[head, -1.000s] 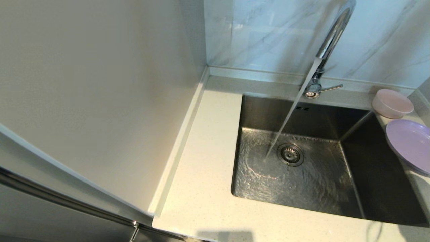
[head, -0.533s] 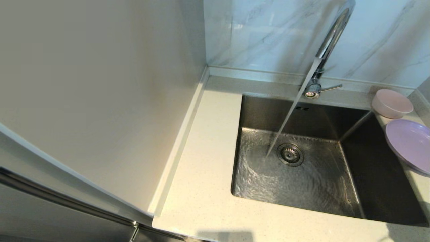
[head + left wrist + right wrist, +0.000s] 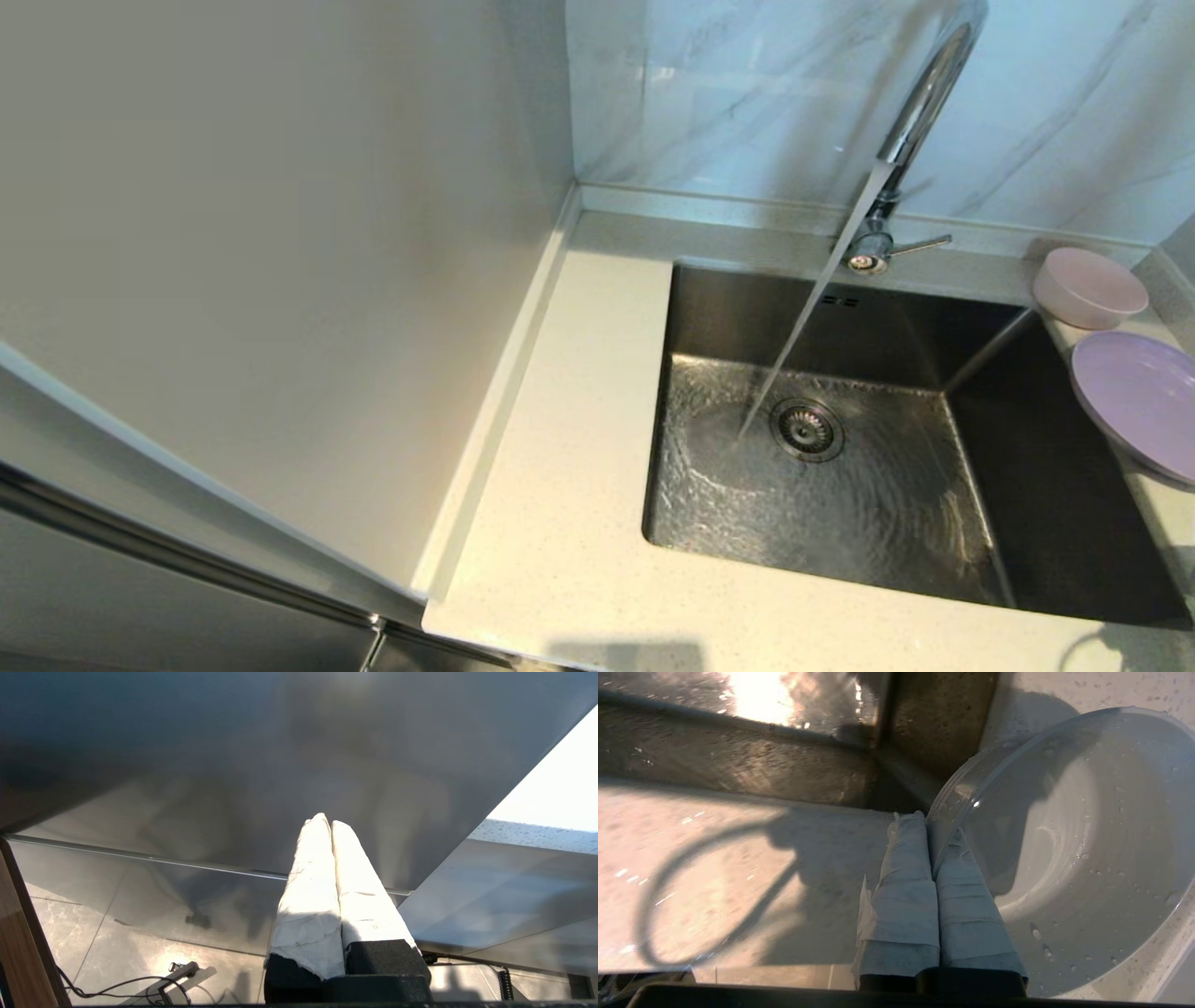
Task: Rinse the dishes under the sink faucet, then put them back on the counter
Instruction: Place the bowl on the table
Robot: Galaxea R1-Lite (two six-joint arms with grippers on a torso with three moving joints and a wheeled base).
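The lilac plate (image 3: pixel 1139 401) lies at the right of the sink (image 3: pixel 1046 485), its edge hanging over the basin. In the right wrist view my right gripper (image 3: pixel 931 825) is shut beside the wet plate's (image 3: pixel 1087 849) rim, not holding it. The pink bowl (image 3: pixel 1090 285) stands on the counter (image 3: pixel 569 485) behind the plate. Water runs from the faucet (image 3: pixel 920 112) onto the sink floor beside the drain (image 3: pixel 807 429). My left gripper (image 3: pixel 329 822) is shut on nothing, parked low before a steel cabinet front. Neither gripper shows in the head view.
A tall pale panel (image 3: pixel 261 261) walls off the counter's left side. The lever handle (image 3: pixel 920 245) points right at the faucet's base. Marble-veined tiles (image 3: pixel 728 93) rise behind the raised back edge. A cable's shadow (image 3: pixel 1088 649) lies on the counter's front right.
The cable's shadow on the front right of the counter has slid to the right. The plate and bowl have barely shifted, and the water keeps running.
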